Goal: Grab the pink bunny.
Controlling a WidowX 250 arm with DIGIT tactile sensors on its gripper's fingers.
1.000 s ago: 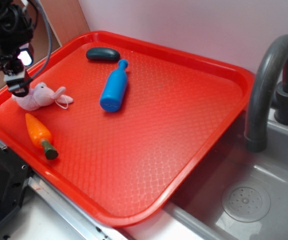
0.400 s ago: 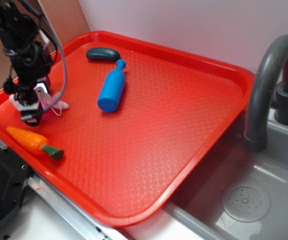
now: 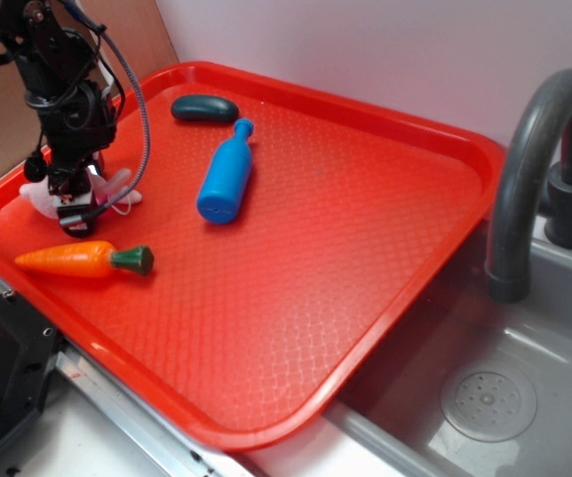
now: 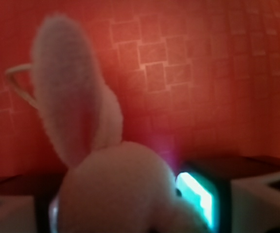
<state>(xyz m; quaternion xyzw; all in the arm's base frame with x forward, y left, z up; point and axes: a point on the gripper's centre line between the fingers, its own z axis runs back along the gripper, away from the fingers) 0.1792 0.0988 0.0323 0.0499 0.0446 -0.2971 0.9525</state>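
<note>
My gripper (image 3: 75, 207) stood low at the red tray's (image 3: 365, 248) left end, its fingers (image 4: 198, 194) flanking the pink bunny (image 4: 106, 194) — whether clamped I could not tell — with the orange carrot (image 3: 77, 259) just beside it.

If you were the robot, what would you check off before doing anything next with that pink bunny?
1. End effector is down at the pink bunny: ok.
2. Bunny sits between the fingers, per the wrist view: ok.
3. Fingers actually closed on it: cannot tell.
4. White loop string clear of the fingers: ok.
5. Orange carrot apart from the end effector: ok.
6. Blue bottle well out of the way on the red tray: ok.
</note>
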